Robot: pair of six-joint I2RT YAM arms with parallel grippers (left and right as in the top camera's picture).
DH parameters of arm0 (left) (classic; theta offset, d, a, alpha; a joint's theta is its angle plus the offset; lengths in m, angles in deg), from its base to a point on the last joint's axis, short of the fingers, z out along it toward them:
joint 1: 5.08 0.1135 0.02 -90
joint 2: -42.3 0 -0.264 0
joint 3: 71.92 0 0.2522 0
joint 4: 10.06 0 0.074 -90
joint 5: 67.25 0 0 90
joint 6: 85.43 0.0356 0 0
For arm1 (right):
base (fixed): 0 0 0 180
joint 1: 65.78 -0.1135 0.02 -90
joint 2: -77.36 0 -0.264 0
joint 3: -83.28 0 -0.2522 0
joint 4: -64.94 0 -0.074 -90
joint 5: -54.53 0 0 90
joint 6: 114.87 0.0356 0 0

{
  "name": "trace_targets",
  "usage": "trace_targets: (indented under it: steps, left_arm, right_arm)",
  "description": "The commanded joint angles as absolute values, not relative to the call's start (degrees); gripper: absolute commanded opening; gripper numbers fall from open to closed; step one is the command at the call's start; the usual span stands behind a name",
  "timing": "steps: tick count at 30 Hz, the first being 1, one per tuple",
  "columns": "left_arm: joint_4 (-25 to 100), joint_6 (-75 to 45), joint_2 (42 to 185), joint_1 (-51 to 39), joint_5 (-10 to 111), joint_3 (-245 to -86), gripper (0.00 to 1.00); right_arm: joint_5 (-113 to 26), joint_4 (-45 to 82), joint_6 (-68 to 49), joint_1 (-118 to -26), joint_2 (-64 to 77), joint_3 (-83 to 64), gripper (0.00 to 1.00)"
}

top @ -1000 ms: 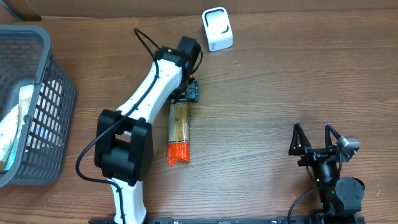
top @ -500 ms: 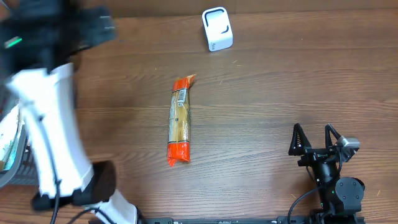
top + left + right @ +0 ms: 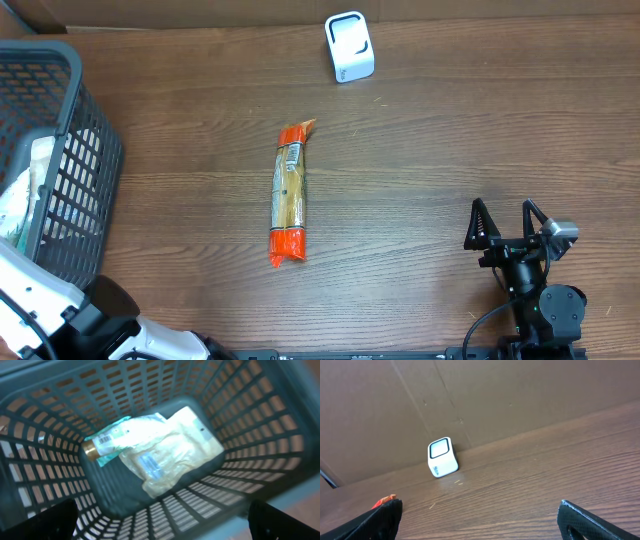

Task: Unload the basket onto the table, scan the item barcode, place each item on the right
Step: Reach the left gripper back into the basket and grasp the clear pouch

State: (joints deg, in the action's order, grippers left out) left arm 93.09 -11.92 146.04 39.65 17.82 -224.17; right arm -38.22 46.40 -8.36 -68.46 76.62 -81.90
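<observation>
Packet: flat on the wooden table, about in its middle, long side running from the near edge toward the far edge, an orange crimp at each end, a small white label with bars near the far end. Touched by nothing. White scanner well apart from it, upright, close to the far edge.

Left arm: in the overhead view only a white link and a black joint at the near left corner. Left gripper: seen in its own camera, looking down into the grey basket, dark fingertips at the two lower corners, spread wide, nothing between them. In the basket a pale pouch and, touching it, a teal pack with a barcode. Cannot tell how high above the basket rim. Packet well to the right of this gripper and outside its view.

Right arm: folded at the near right corner, fingers pointing toward the far edge. Right gripper: spread wide, empty. Packet well apart to its left and somewhat farther from the near edge. In the right wrist view only an orange tip of it, just above the left fingertip, with the scanner farther back in front of a cardboard wall.
</observation>
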Motion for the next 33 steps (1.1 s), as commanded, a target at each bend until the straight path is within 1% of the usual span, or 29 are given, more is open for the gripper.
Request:
trace_targets:
  steps: [1,7,12,16,21,27,33]
  left_arm:
    - [89.8,-4.3,146.7,39.6,20.2,-217.8,0.99]
    - [78.0,3.3,146.9,39.6,21.8,-203.5,1.00]
    - [68.3,12.8,146.9,39.6,28.0,-193.1,1.00]
    - [59.7,17.7,146.9,39.6,28.4,-185.6,1.00]
    - [52.5,24.1,146.9,39.5,28.4,-178.8,1.00]
    - [44.3,27.6,147.0,39.5,28.6,-171.6,1.00]
    - [40.8,30.1,148.9,39.5,29.0,-169.1,0.99]
  right_arm:
    - [-38.3,46.6,-8.2,-68.7,77.2,-82.5,1.00]
    - [-38.3,46.6,-8.2,-68.7,77.2,-82.5,1.00]
    - [-38.3,46.6,-8.2,-68.7,77.2,-82.5,1.00]
    - [-38.3,46.6,-8.2,-68.7,77.2,-82.5,1.00]
    - [-38.3,46.6,-8.2,-68.7,77.2,-82.5,1.00]
    - [-38.3,46.6,-8.2,-68.7,77.2,-82.5,1.00]
    - [-38.3,46.6,-8.2,-68.7,77.2,-82.5,1.00]
